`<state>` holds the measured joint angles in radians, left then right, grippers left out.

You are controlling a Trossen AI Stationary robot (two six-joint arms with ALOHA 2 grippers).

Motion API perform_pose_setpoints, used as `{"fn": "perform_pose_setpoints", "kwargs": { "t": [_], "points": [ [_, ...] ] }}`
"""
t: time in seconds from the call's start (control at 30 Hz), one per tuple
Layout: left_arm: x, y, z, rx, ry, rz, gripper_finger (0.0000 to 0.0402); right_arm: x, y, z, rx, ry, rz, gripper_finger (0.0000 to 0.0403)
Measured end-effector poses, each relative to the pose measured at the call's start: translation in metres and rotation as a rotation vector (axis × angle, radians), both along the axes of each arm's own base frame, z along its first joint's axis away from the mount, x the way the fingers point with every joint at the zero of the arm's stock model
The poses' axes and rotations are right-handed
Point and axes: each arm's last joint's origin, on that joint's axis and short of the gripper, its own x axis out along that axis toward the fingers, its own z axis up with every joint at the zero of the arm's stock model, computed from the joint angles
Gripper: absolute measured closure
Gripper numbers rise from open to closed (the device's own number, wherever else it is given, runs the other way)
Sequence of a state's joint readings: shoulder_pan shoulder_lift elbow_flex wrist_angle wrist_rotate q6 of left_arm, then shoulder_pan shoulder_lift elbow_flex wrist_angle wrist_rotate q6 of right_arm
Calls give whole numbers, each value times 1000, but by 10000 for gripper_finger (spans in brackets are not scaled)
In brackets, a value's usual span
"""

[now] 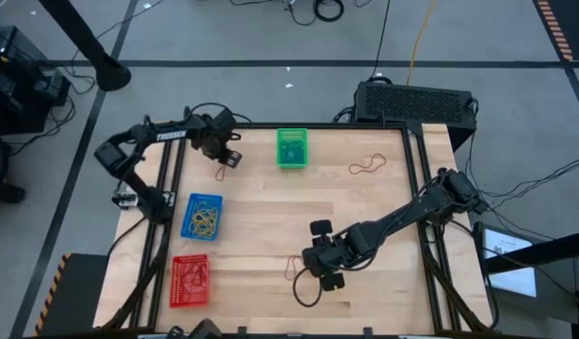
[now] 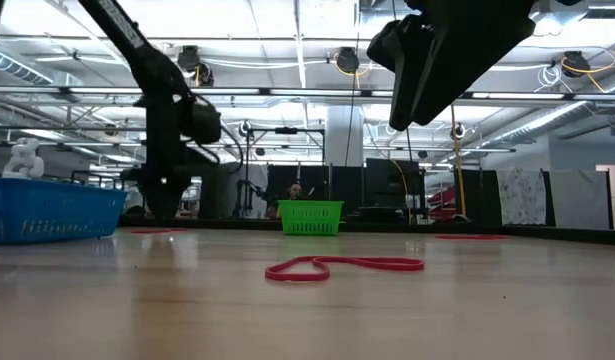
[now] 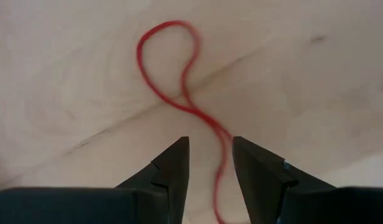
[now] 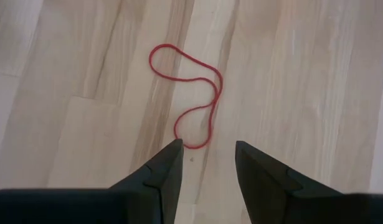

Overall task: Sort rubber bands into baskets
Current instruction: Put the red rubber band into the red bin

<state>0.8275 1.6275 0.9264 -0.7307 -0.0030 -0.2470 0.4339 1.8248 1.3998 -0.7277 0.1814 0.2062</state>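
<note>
**High view: both grippers poised over red bands**

High view shows the right gripper (image 1: 319, 266) near the table's (image 1: 383, 282) front edge, fingers spread, a twisted red rubber band (image 4: 188, 93) lying flat just ahead of them. The left gripper (image 1: 223, 151) hangs by the far-left corner, fingers parted around a strand of a second red band (image 3: 179, 74), not yet pinching. Another red band (image 1: 367, 167) lies near the far-right corner. The red basket (image 1: 189, 281) and blue basket (image 1: 201, 216) stand close together, the green basket (image 1: 292, 148) well apart.

These bands look light, limp and stretchy; they likely slide on wood, so pinching one strand at a loop's end seems best. Bare wood surrounds each band, leaving free room to descend.
</note>
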Motion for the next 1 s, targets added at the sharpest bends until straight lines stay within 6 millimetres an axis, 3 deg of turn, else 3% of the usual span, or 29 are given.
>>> {"fn": "perform_pose_setpoints", "kwargs": {
  "t": [0.2,0.87,1.0],
  "points": [
    [-2,9,-17,-60,-4,6,272,1,-1,0,-18,-2,36,264],
    [5,10,-17,-63,-87,-18,272,3,-2,1,-9,-16,23,264],
    [7,8,-17,-69,-92,-31,292,3,-2,1,-9,-16,23,264]
  ]
}}
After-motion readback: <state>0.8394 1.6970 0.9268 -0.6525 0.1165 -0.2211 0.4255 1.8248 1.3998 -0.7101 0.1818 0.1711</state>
